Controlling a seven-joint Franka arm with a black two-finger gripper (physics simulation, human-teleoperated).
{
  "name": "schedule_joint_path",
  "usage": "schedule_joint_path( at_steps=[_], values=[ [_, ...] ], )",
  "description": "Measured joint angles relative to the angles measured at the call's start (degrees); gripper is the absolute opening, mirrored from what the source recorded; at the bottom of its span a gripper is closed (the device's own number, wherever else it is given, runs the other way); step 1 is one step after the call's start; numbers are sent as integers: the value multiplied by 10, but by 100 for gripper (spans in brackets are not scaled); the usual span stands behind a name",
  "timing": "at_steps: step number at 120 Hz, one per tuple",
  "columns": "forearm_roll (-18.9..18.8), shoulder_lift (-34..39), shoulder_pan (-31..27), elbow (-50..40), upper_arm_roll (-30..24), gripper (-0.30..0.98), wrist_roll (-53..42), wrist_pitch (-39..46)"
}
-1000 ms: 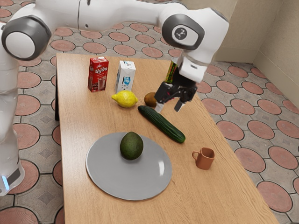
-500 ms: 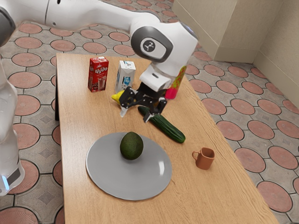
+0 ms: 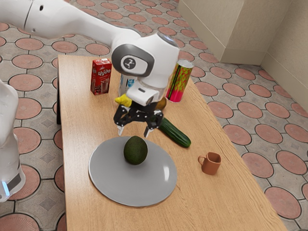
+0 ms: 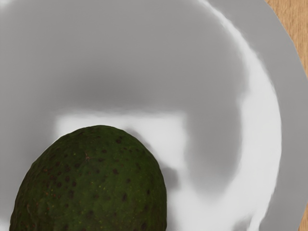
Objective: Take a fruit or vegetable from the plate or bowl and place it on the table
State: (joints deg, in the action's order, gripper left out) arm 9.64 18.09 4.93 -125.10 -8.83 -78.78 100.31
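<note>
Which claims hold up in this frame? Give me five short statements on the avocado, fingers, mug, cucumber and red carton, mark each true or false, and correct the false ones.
1. The avocado lies on the gray plate. True.
2. The fingers are shut on the avocado. False: the fingers stand apart, open, above it.
3. The mug stands on the plate. False: the mug stands on the table, off the plate.
4. The cucumber lies on the table. True.
5. The red carton has tipped onto its side. False: the red carton stands upright.
</note>
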Motion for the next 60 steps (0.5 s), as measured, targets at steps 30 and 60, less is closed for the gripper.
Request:
schedule_joint_path(
  at_steps=[30, 60],
  values=[
    [1, 1, 0, -34, 1, 68, -6, 48],
    [1, -15, -1, -56, -1, 78, -10, 86]
  ],
)
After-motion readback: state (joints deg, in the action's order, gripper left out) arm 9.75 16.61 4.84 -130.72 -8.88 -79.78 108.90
